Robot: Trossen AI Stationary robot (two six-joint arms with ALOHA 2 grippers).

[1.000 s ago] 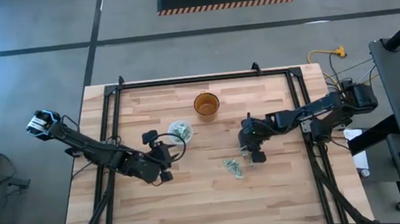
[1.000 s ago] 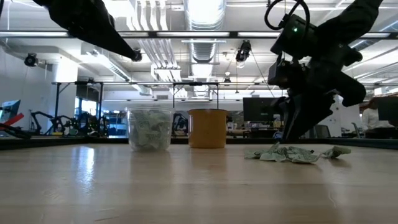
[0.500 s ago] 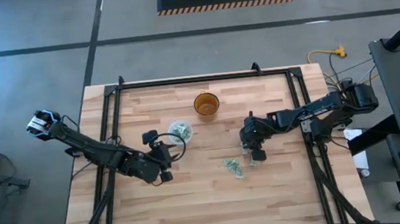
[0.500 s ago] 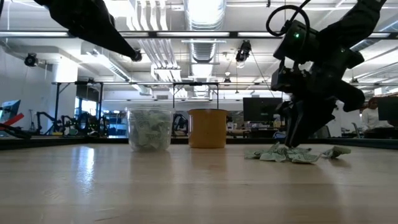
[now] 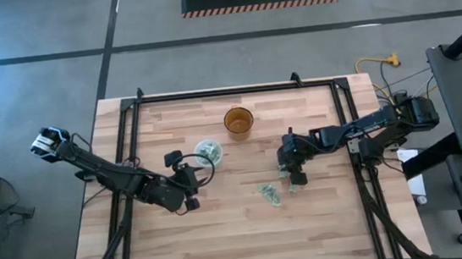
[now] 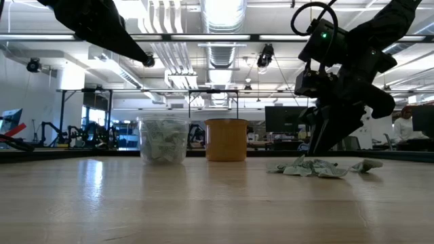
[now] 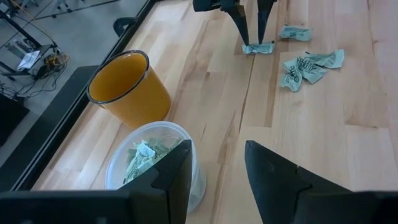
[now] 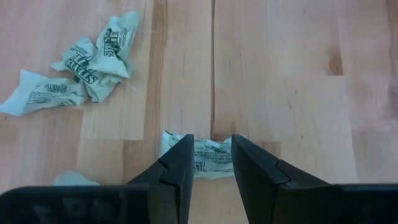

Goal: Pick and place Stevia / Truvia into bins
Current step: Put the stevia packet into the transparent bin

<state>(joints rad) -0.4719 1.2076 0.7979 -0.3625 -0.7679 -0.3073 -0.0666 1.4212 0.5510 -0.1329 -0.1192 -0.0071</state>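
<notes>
- While the left arm waits over the wooden table (image 5: 224, 232) left of centre, the left gripper (image 5: 187, 185) hangs clear of the boards with its fingers (image 7: 177, 177) parted by a narrow gap and nothing between them.
- Just right of and a little beyond that gripper stands the translucent whitish cup (image 5: 208, 152), upright, with crumpled pale green and white sachets already inside it; the left wrist view shows them piled against its wall (image 7: 149, 163).
- Farther back and slightly right stands the amber-brown cup (image 5: 238, 121), upright and close beside the whitish cup without touching it; in the low view the two (image 6: 163, 139) (image 6: 226, 139) stand side by side with a sliver of space between them.
- Right of centre, a small loose pile of sachets (image 5: 269, 193) lies flat on the table, well apart from both cups; the low view shows it as a crumpled heap (image 6: 313, 167) at the foot of the right arm.
- Two single sachets lie a little apart from that pile, just to its right.
- At the right, the right gripper (image 5: 292, 183) points down at the table with its fingers (image 8: 180, 163) narrowly apart, one on either side of one of the single sachets; the sachet lies on the wood between them, and whether the tips press it cannot be told.
</notes>
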